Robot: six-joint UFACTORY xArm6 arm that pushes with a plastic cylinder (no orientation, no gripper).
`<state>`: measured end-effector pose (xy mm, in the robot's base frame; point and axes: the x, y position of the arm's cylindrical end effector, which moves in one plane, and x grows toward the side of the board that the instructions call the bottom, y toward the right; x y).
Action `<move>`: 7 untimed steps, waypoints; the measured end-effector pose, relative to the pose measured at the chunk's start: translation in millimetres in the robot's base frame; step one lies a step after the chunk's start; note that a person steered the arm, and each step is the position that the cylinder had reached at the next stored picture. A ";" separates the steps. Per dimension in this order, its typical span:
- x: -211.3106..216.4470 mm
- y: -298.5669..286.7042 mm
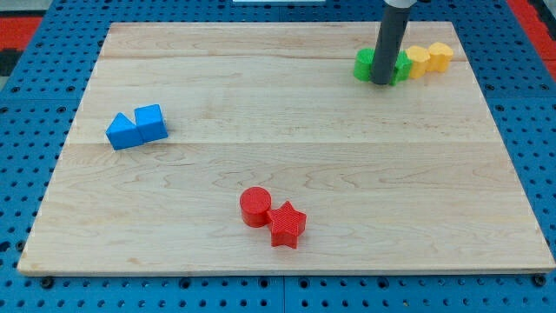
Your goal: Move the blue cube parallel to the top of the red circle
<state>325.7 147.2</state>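
Observation:
The blue cube (150, 121) sits at the view's left on the wooden board (287, 156), touching a blue wedge-shaped block (124, 131) on its left. The red circle (255, 206) lies near the view's bottom centre, touching a red star (287, 224) on its right. My tip (382, 82) is at the view's top right, far from the blue cube, standing among the green blocks (365, 63).
Two green blocks sit on either side of the rod, one at its left and one at its right (402, 66). Two yellow blocks (420, 61) (440, 56) lie to their right, near the board's top right corner.

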 end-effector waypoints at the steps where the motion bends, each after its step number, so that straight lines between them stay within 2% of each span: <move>1: 0.0 -5.2; 7: 0.0 -236.1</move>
<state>325.7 -88.9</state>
